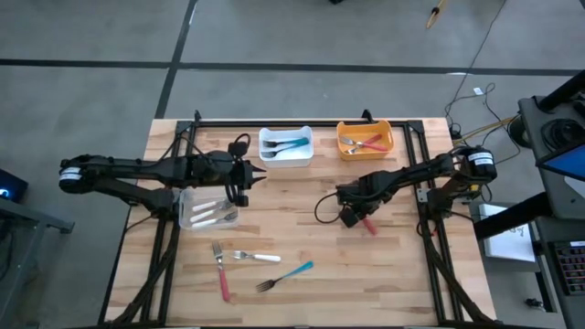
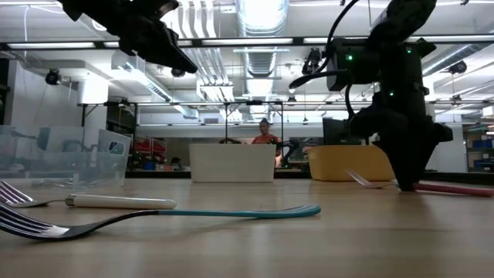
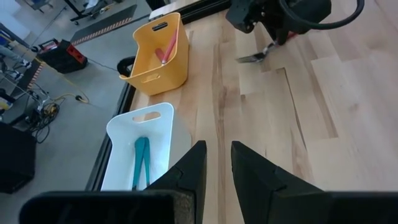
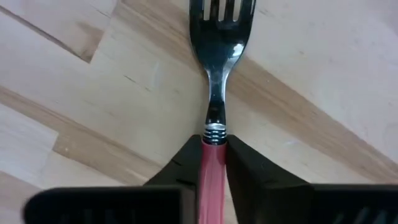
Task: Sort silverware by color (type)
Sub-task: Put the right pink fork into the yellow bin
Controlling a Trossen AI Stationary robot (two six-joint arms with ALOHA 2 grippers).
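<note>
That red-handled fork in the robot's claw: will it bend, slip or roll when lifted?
The red-handled fork probably stays stiff: its metal head and straight handle show no sag. The right claw is shut on the slim, smooth handle near the neck, so the fork could swivel or slip. It lies flat on the table, so rolling seems unlikely.

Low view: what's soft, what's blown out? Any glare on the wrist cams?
Low view: the near teal-handled fork is blurred, ceiling lights blown out, both arms backlit silhouettes. Right wrist view: a bright glint on the red-handled fork in the right gripper. Left wrist view: even light, no glare.
</note>
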